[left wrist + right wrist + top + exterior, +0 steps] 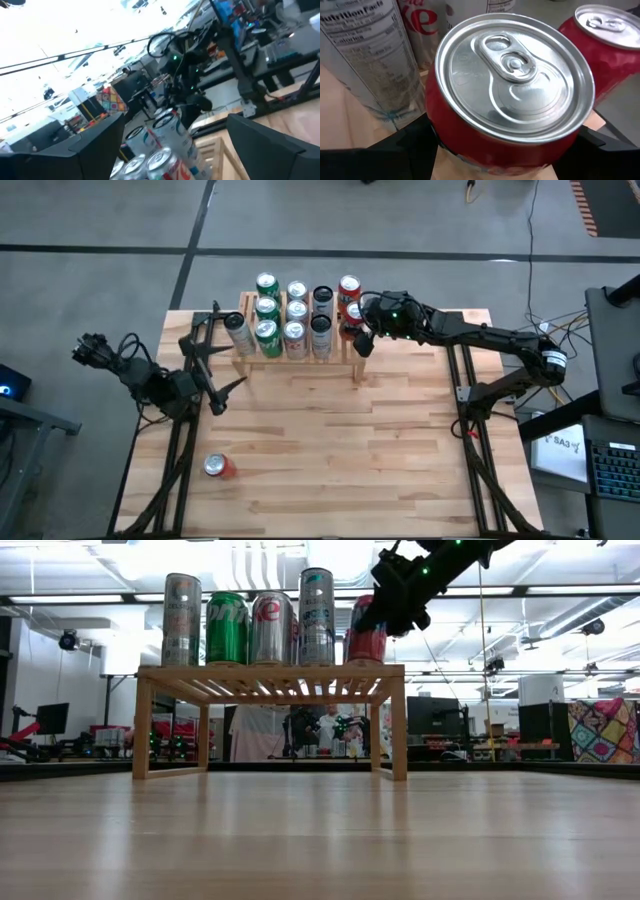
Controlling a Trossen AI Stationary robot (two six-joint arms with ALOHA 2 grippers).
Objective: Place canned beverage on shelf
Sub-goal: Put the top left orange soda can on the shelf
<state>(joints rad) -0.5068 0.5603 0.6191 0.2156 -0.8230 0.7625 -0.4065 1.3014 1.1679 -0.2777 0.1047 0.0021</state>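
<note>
Red cola can (pixel 512 95) stands upright at the shelf's (pixel 270 675) right end, clasped between the right gripper's (pixel 357 320) fingers; the left gripper (pixel 215 345), jaws wide and empty, hovers by the shelf's left end.

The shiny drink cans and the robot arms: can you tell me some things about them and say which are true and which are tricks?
1. The right gripper is around a red can at the low light-wood shelf's end. True.
2. A red can lies alone on the plank table. True.
3. The left gripper holds a green can. False: it is open and empty.
4. The shelf has no cans on it. False: many stand there.
</note>
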